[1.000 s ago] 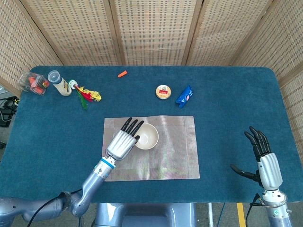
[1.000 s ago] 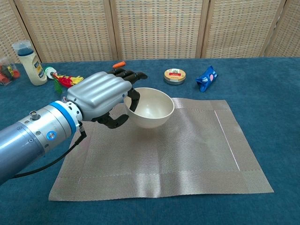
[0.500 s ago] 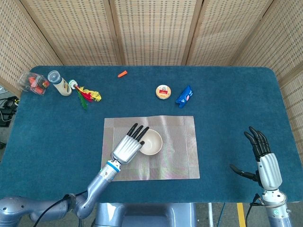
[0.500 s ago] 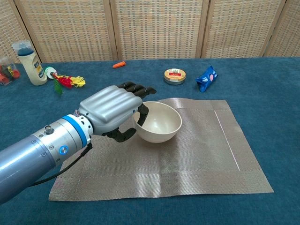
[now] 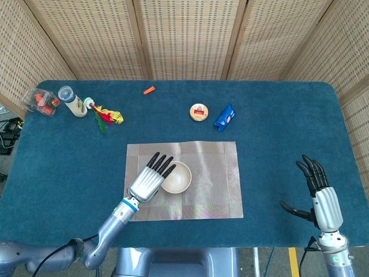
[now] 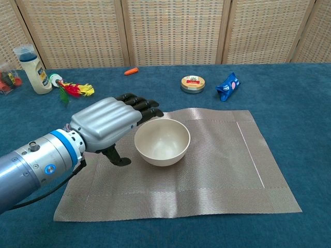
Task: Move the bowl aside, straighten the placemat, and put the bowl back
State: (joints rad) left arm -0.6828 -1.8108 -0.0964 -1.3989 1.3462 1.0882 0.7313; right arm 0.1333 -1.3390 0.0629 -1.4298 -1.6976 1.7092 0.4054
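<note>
Left hand: the left hand (image 6: 106,124) lies just beside the bowl (image 6: 162,141), fingers stretched out over the far-left part of the rim, thumb hanging low beside the wall; it looks released, though whether the fingertips touch the rim I cannot tell
Bowl: upright on the placemat (image 6: 227,165), just to the right of the left hand's fingers; in the head view the bowl (image 5: 175,177) sits left of the middle of the placemat (image 5: 216,179)
Placemat: flat under both the hand and the bowl; its edges run roughly square to the table (image 5: 277,115) edge
Right hand: the right hand (image 5: 322,199) hovers far off to the other side, well apart from the placemat; fingers spread, holding nothing
Step in hand: judged from the straight mat and the bowl standing on it, the final step, putting the bowl back
Next move: lift the left hand up and draw it back toward the robot, fingers kept clear of the rim so the bowl does not tip or slide
</note>
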